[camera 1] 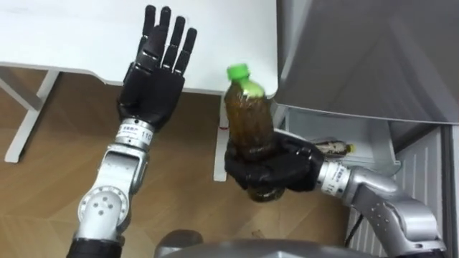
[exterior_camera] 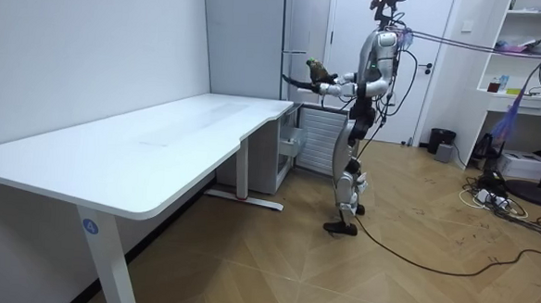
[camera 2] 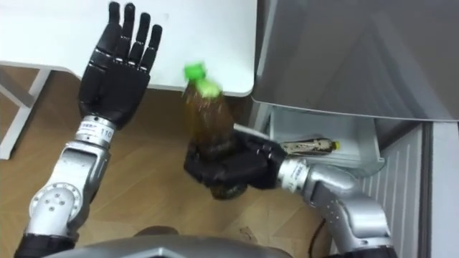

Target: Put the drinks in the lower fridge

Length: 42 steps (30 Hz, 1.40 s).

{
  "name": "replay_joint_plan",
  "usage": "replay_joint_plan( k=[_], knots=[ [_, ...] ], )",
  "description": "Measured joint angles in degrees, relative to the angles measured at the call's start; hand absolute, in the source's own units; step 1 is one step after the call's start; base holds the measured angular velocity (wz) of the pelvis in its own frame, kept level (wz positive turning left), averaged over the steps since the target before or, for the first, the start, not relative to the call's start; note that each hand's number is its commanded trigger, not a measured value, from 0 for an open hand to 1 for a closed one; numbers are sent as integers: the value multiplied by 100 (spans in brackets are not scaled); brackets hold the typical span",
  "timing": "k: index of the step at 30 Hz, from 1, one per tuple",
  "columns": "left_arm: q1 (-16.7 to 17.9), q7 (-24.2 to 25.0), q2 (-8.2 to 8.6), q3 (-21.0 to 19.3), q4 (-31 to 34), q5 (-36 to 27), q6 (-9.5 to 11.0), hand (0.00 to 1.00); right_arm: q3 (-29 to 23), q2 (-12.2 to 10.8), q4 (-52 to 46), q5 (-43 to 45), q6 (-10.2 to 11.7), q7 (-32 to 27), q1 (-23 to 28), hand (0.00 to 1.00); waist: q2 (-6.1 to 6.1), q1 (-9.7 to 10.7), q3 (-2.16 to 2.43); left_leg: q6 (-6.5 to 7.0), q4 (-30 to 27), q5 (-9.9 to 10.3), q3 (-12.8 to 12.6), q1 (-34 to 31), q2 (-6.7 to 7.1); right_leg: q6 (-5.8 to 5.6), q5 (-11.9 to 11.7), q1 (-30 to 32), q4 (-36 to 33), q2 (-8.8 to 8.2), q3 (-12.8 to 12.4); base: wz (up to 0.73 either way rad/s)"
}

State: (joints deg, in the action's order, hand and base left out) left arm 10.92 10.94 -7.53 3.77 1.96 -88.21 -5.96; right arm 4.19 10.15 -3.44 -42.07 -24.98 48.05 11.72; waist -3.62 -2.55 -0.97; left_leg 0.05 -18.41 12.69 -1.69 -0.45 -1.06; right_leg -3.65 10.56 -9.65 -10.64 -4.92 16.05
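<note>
A brown tea bottle (camera 1: 249, 120) with a green cap stands upright in my right hand (camera 1: 267, 170), whose fingers are curled round its lower half. It hangs over the wooden floor just left of the grey fridge (camera 1: 366, 57). The same bottle (camera 2: 208, 118) and right hand (camera 2: 226, 168) show in the right eye view. My left hand (camera 1: 154, 72) is raised with straight, spread fingers over the edge of the white desk and holds nothing. In the room view I stand upright before the fridge (exterior_camera: 258, 39) with the bottle (exterior_camera: 317, 71) held out in front.
The white desk (camera 1: 72, 36) runs along my left, its leg (camera 1: 221, 147) close to the bottle. Below the fridge's grey body an open white compartment (camera 2: 326, 136) holds a lying bottle (camera 2: 310, 147). The fridge's open lower door stands at the right.
</note>
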Motion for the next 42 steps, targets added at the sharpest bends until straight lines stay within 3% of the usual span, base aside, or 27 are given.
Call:
replay_joint_plan(
  k=[2,4,10,16,18,22,26,28,33,38,42],
  knots=[
    [70,0,1,-37,0,-4,3,0,-314,-30,6,-1058,49,-401,0,100,60,144,-10,0,-1,1,23,-10,10,0,0,-20,1,-1,17,5],
    [109,-1,14,-39,0,-11,-2,0,-543,-26,14,-1676,162,-746,1,100,130,235,9,0,4,0,35,-7,15,0,0,-20,1,-3,24,0],
    [187,-1,20,-142,29,35,-75,0,-1102,-35,135,-1927,536,-1445,61,100,301,438,94,-33,141,-28,23,106,4,-8,6,-26,-1,4,37,-2],
    [201,-26,32,-314,34,347,29,0,-1103,-69,414,-985,727,-2072,110,100,116,465,26,-67,475,-157,-89,282,-8,-8,7,-8,4,7,-26,-9],
    [203,-33,27,-369,54,427,141,0,-1103,-92,480,-777,831,-2234,114,100,84,456,41,-66,469,-157,-107,216,-8,-4,4,71,4,6,-29,-2],
    [202,-137,22,-709,157,1402,399,0,-1117,-116,571,-500,1225,-2428,324,100,93,375,51,-59,402,-150,-136,228,-7,7,-3,35,29,-1,-22,0],
    [377,-538,18,-1308,402,2038,471,0,-1261,-138,573,-505,1368,-2662,567,100,154,332,47,-57,378,-149,-201,205,-5,9,-4,20,92,-6,-18,0],
    [401,-966,35,-1729,453,2513,541,0,-1517,-138,574,-505,1370,-2904,670,100,277,259,49,-47,417,-136,-221,208,-6,8,-3,42,88,-6,-19,-3],
    [561,-1845,28,-2464,485,3289,744,0,-1941,-132,574,-557,1569,-3286,861,100,498,47,115,-49,508,-139,-270,317,-13,7,-3,3,92,-5,-20,-7],
    [975,-2796,5,-3361,181,3417,1111,0,-2162,-133,574,-761,1821,-3790,991,100,578,-19,99,-49,670,-140,-284,514,11,-27,37,-136,93,-25,-36,-3],
    [1090,-3334,6,-3536,-164,3427,1133,0,-2165,-132,572,-917,1870,-3983,1178,100,537,-204,109,-50,662,-142,-282,516,82,46,176,-132,100,-91,-14,-1]
  ],
)
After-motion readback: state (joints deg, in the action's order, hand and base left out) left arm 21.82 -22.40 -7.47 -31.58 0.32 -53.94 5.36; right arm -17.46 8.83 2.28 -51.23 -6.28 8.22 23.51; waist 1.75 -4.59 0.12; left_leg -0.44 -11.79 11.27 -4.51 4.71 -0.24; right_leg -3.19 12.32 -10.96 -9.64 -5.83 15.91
